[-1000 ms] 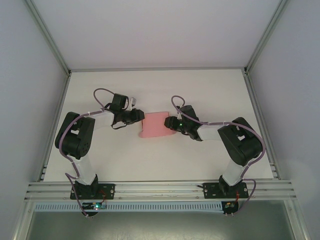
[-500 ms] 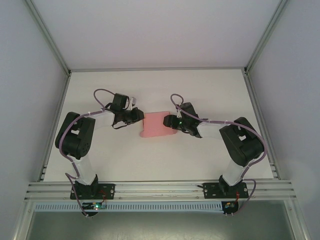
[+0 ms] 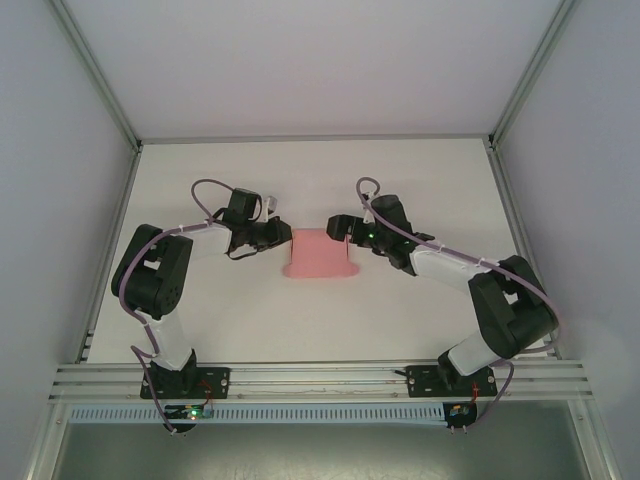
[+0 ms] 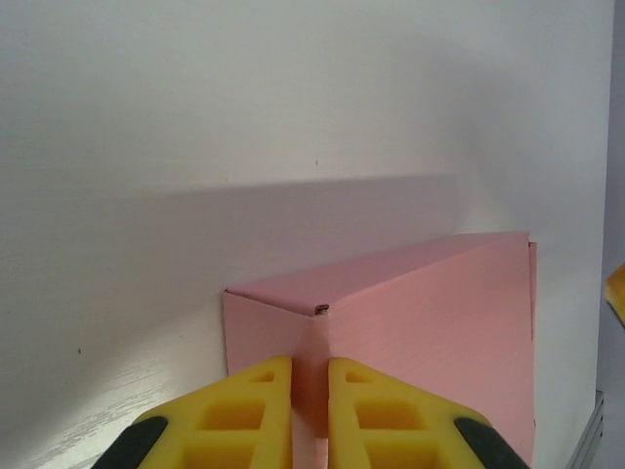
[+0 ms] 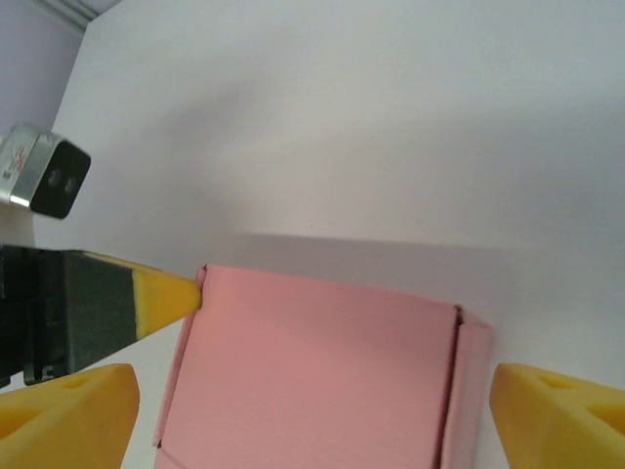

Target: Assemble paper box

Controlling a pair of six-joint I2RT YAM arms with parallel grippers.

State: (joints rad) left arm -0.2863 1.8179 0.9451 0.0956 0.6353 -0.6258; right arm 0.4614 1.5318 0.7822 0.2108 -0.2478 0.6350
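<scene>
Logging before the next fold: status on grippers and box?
Left gripper shut on paper box, left edge. Right gripper open at box's far right corner, no grip. Box sits on table between them.

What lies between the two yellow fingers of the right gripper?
The pink card paper box lies between the right gripper's fingers, as the right wrist view shows.

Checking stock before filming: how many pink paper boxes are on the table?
1. The paper box lies centrally, its left edge pinched by the left end effector; none seems hidden.
</scene>
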